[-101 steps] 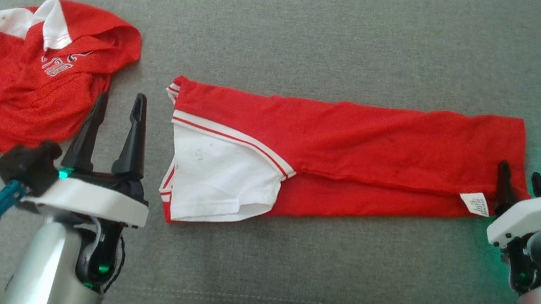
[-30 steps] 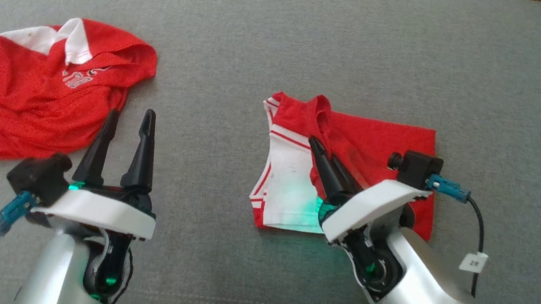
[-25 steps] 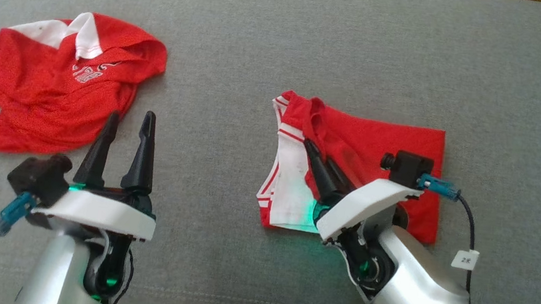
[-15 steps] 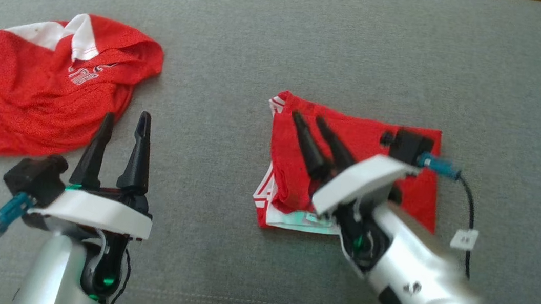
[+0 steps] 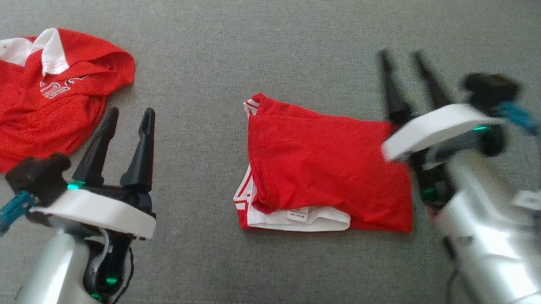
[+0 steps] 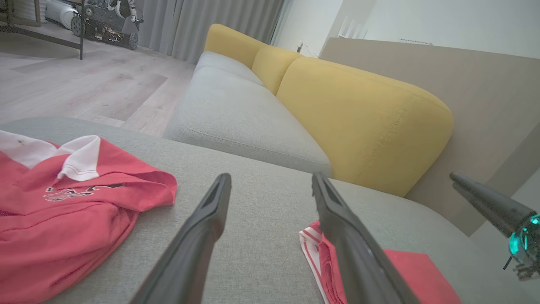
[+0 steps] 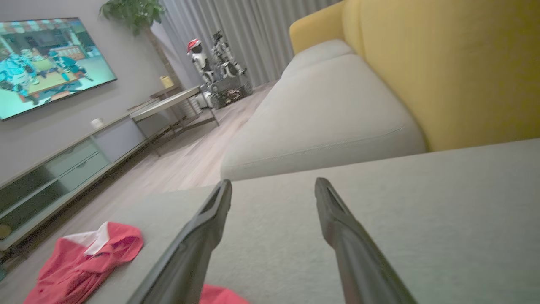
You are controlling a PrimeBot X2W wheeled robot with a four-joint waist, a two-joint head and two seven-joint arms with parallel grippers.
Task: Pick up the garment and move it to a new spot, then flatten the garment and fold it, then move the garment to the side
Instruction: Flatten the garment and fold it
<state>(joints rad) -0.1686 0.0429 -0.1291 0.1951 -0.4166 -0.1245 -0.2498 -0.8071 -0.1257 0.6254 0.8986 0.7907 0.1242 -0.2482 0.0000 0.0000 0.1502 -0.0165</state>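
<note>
While garment (image 5: 326, 164) lies folded, right-wrist television (image 7: 46, 63), sofa (image 7: 443, 63).

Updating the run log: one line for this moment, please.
folded garment: on cushion | right gripper: fingers apart, empty | left gripper: fingers apart, empty

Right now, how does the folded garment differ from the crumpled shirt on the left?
The folded garment is a compact, fairly flat rectangle; the crumpled shirt is a loose, rumpled heap. The crumpled shirt shows a white collar and lettering; the folded garment shows striped trim and a white layer with a label at its near edge. Both are red and white, lying on the grey cushion.
</note>
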